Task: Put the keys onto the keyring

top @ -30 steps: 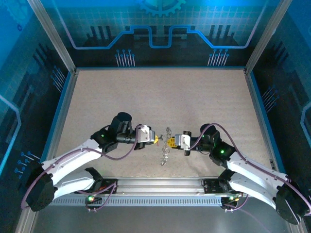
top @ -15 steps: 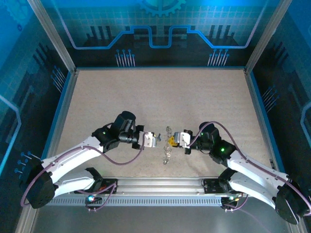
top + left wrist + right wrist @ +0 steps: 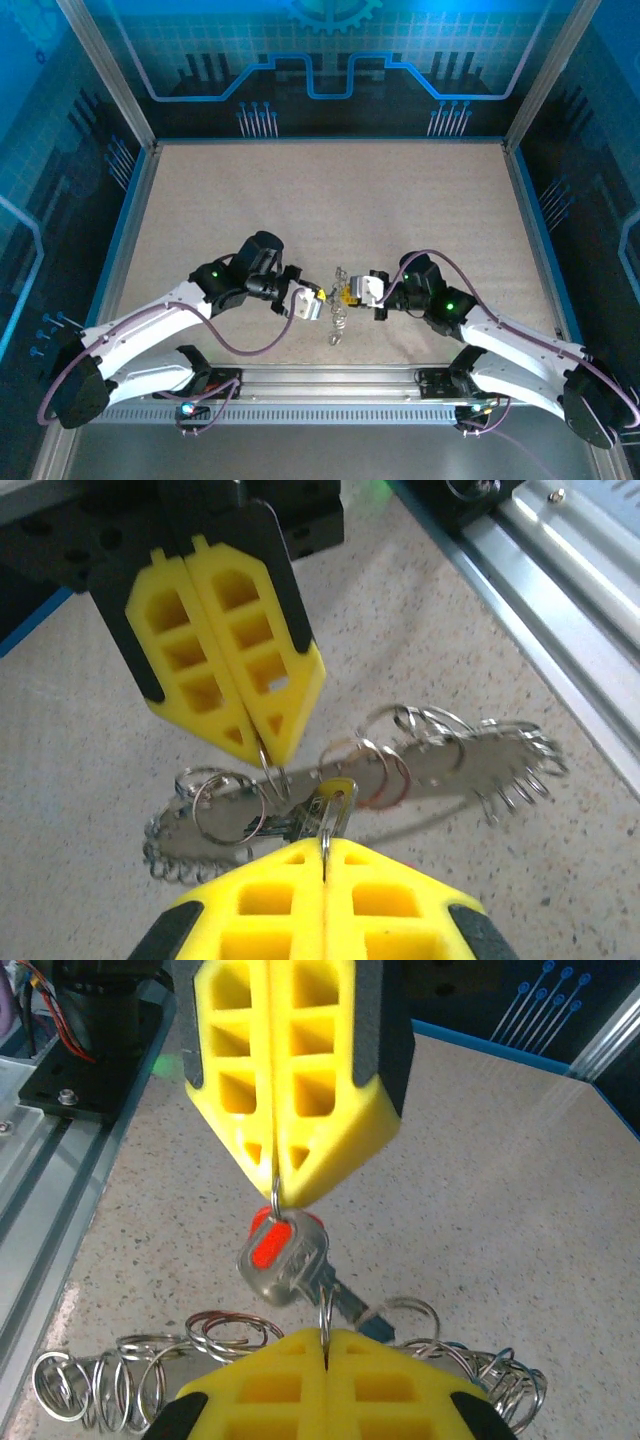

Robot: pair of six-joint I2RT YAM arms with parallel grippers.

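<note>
Left gripper [image 3: 277,1192] clenched on a small wire ring [image 3: 274,1198] carrying the red-headed key [image 3: 282,1252]. Right gripper [image 3: 325,1345] pinches a keyring [image 3: 130,1370] loop, tips close, well above the table [image 3: 330,200]. Hold both pinches firm and twist the ring into the loop's gap, probably there but blurry. Only holder: the keyring, strung with small rings.

Yellow, lattice-patterned fingers [image 3: 345,1145]; key [image 3: 272,1245] between them red-headed, grey-rimmed; keyring [image 3: 235,1328] silvery; worktop [image 3: 500,1220] speckled beige.
</note>
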